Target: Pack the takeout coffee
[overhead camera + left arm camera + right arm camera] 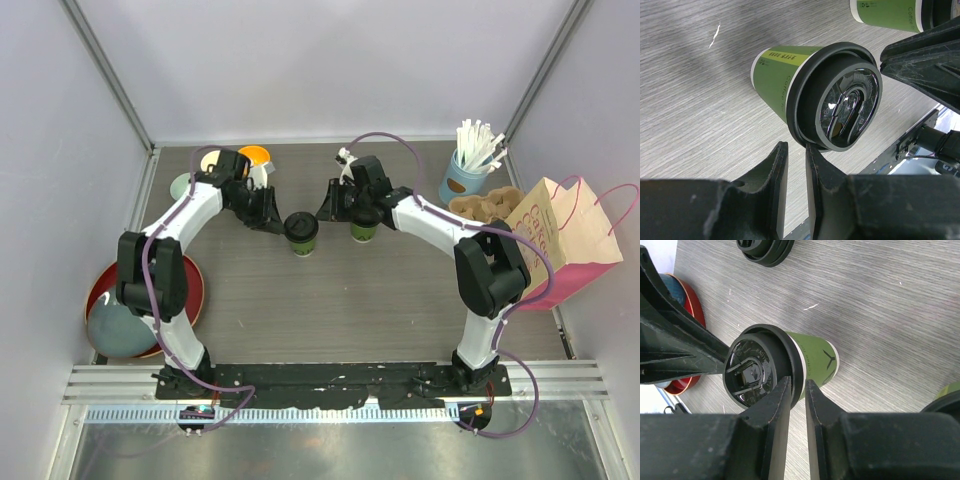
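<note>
Two lidded green coffee cups stand mid-counter toward its far edge: the left cup [301, 232] and the right cup [364, 226]. The left end effector [277, 226] pinches the left cup's lid rim; the right end effector [345, 212] is at the same cup's rim. Lift straight up, keeping that cup level, before carrying it to the pink bag [565, 245] at the right edge.

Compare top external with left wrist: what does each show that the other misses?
Only top external: the straw cup, the pink bag, the red plate, and both arms from base to wrist.

Only left wrist: the label print on the left cup, the moulded detail of its lid, and the left gripper with its jaws at the lid's rim. Whether they pinch it is unclear.

Both: that cup, the second cup beside it, and the wood-grain table.
</note>
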`<state>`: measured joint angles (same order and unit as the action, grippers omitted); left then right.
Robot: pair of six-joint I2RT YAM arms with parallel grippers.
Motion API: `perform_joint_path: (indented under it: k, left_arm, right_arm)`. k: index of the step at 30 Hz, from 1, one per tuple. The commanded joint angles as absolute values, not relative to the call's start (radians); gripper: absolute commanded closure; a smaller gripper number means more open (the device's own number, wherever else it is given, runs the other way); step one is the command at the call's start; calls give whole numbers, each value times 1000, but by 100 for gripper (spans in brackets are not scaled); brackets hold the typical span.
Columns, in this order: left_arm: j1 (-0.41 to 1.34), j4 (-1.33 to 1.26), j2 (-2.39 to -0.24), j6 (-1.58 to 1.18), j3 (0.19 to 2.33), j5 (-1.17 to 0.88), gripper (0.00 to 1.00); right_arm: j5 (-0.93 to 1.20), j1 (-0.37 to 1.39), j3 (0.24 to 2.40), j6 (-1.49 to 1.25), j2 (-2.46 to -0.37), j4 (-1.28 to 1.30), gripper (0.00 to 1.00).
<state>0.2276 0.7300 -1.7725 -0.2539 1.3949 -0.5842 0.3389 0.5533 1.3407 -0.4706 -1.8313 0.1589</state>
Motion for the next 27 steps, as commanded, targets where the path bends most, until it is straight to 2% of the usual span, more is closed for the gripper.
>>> perform_joint_path:
  k: [1, 6, 9, 17, 27]
  left_arm:
    - [230, 706, -1790, -253, 1404, -606, 76]
    - [230, 695, -1816, -258, 1407, -607, 76]
    - [232, 693, -1832, -259, 1408, -609, 77]
    - [233, 672, -1870, -255, 1396, -584, 84]
    - [233, 683, -1936, -224, 1416, -497, 98]
  right_arm:
    - [387, 558, 1321, -499, -1833, 80, 77]
    - [406, 566, 1310, -502, -1851, 77, 77]
    - [394, 569, 1276, -505, -1850, 74, 81]
    - [376, 575, 1138, -518, -1827, 57, 99]
    - [353, 584, 1061, -529, -1810, 38, 99]
